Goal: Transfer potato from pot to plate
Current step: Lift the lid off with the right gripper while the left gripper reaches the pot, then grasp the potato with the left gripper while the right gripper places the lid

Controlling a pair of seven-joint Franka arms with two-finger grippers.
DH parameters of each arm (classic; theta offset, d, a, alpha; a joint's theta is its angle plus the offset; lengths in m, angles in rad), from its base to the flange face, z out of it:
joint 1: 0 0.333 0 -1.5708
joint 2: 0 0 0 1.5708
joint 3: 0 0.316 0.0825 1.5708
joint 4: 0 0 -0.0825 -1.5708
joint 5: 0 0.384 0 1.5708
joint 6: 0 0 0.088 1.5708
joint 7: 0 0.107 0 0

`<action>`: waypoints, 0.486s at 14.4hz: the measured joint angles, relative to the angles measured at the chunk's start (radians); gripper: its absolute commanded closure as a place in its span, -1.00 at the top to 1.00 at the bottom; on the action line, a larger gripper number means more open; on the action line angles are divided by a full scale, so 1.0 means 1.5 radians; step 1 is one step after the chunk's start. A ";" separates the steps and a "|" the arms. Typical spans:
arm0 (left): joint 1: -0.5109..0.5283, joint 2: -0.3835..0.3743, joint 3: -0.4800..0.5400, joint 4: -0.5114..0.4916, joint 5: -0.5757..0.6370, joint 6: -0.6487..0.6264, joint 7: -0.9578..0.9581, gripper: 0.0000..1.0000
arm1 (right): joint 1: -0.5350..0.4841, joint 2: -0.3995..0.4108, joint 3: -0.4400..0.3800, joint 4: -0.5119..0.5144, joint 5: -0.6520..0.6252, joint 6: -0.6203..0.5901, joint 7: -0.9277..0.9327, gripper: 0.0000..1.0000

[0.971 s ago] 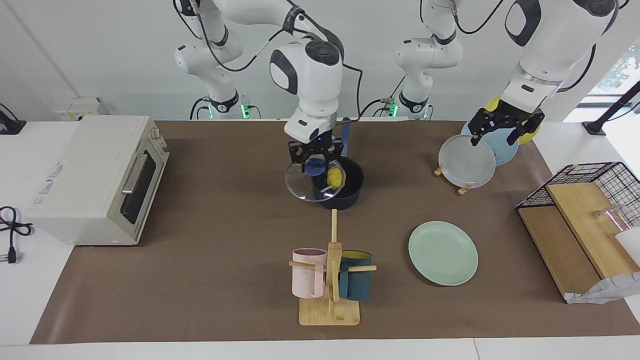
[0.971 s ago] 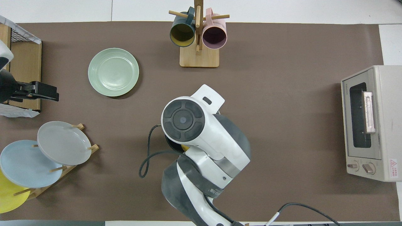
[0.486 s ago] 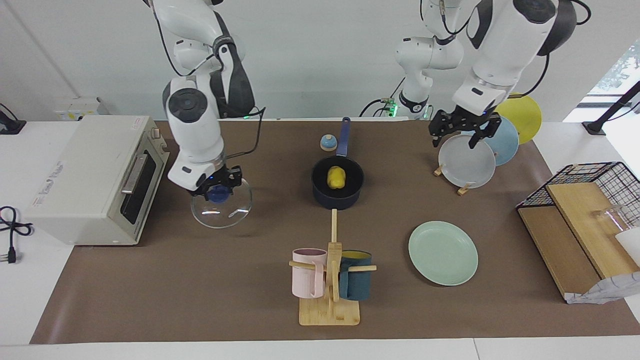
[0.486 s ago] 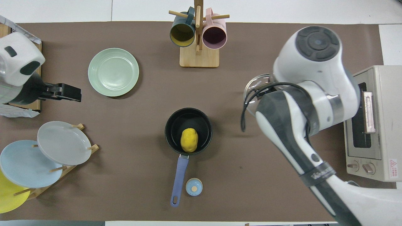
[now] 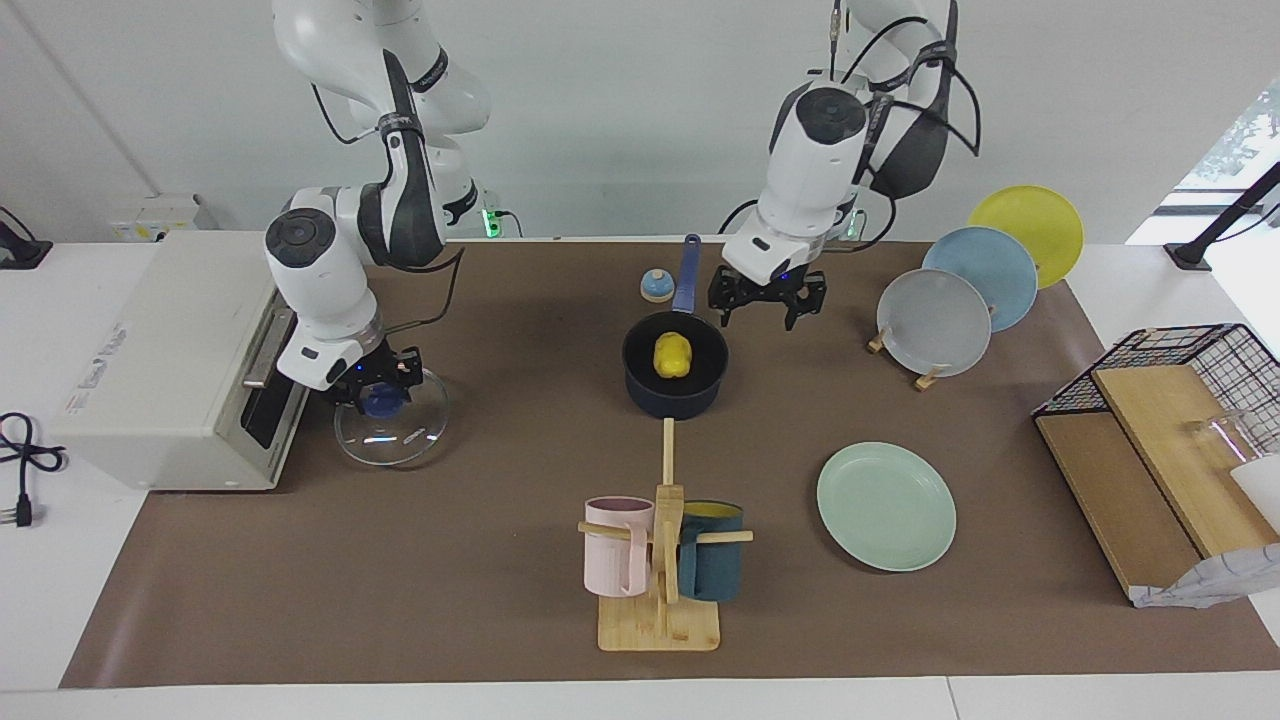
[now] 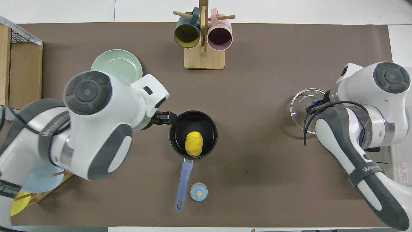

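The yellow potato (image 5: 672, 355) lies in the dark navy pot (image 5: 640, 385), which stands uncovered mid-table with its blue handle pointing toward the robots. Both show in the overhead view: potato (image 6: 194, 143), pot (image 6: 175, 141). My left gripper (image 5: 765, 300) is open and empty in the air, just over the pot's rim on the side toward the left arm's end; it also shows in the overhead view (image 6: 164, 117). The mint-green plate (image 5: 886, 506) lies farther from the robots, partly hidden by my left arm in the overhead view (image 6: 117, 61). My right gripper (image 5: 380, 398) is shut on the blue knob of a glass lid (image 5: 400, 440), low beside the toaster oven.
A toaster oven (image 5: 190, 360) stands at the right arm's end. A wooden mug rack (image 5: 660, 620) with a pink and a teal mug stands farther from the robots than the pot. A plate rack holds a grey plate (image 5: 935, 322), a blue one and a yellow one. A small blue knob (image 5: 656, 286) sits beside the pot's handle.
My right gripper has carried the glass lid off the pot, over to the toaster oven, and lowered it. My left gripper has moved from the plate rack to the pot's rim.
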 measured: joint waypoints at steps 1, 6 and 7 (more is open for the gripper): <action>-0.018 0.017 0.000 -0.006 0.000 0.023 -0.023 1.00 | -0.005 -0.007 0.000 -0.024 0.000 0.025 -0.006 -0.71; -0.052 0.063 0.000 -0.020 0.000 0.087 -0.071 1.00 | -0.016 -0.024 0.000 -0.084 0.000 0.097 -0.012 0.94; -0.056 0.066 0.001 -0.028 0.000 0.100 -0.079 1.00 | -0.016 -0.025 0.000 -0.089 0.000 0.104 -0.012 1.00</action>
